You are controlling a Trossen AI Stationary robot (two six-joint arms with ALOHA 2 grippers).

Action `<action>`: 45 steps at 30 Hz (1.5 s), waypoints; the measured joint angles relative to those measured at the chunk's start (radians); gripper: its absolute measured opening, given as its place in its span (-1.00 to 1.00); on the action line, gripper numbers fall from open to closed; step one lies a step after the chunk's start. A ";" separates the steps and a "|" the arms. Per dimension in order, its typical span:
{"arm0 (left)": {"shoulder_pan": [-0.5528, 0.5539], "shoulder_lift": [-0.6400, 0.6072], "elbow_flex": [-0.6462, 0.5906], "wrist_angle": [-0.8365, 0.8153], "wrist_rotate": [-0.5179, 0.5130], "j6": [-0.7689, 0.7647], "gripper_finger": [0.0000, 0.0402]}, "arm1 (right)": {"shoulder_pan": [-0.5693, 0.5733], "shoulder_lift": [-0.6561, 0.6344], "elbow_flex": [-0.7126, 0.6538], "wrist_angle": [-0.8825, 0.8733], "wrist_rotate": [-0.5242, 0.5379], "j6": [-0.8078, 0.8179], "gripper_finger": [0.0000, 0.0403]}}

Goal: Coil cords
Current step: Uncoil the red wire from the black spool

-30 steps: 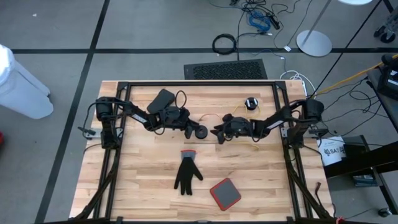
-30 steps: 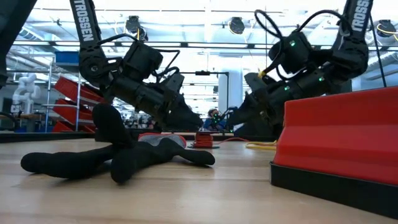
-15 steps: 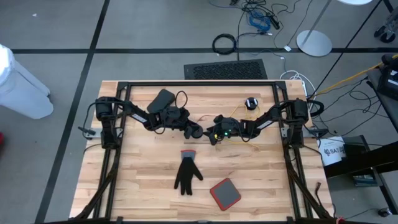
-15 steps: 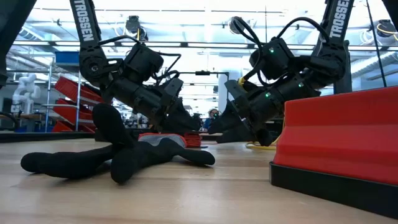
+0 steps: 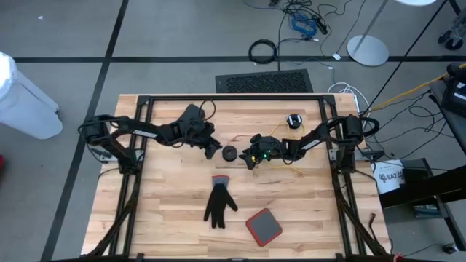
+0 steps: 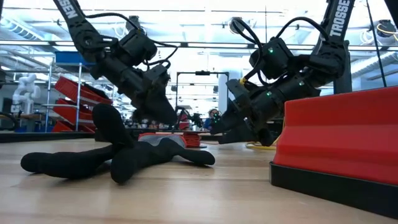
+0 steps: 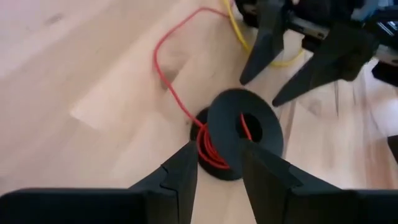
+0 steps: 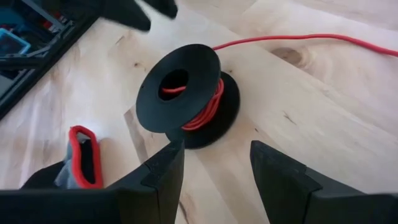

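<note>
With a red cord (image 7: 171, 81) partly wound on it, the black spool (image 5: 230, 153) lay mid-table between the left gripper (image 5: 212, 149) and right gripper (image 5: 248, 158), both spread and empty, seemingly facing it to resume winding.

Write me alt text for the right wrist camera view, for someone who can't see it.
A black round spool wound with thin red cord lies on the pale wooden table, just ahead of the open right gripper. The cord trails off across the wood, and a black glove's red-trimmed cuff lies beside the spool.
</note>
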 joint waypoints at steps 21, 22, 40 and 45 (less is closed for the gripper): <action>-0.080 0.090 0.000 0.086 -0.014 -0.085 -0.37 | -0.025 0.000 0.073 -0.021 -0.028 0.037 -0.15; -0.084 0.098 0.000 0.111 -0.020 -0.091 -0.37 | -0.025 0.000 0.081 -0.034 -0.027 0.032 -0.15; -0.106 0.142 0.002 0.167 -0.073 -0.084 -0.38 | -0.019 0.082 0.117 0.033 -0.019 -0.025 -0.72; -0.110 0.142 0.002 0.167 -0.074 -0.075 -0.38 | -0.014 0.072 0.117 0.070 -0.037 -0.069 -0.97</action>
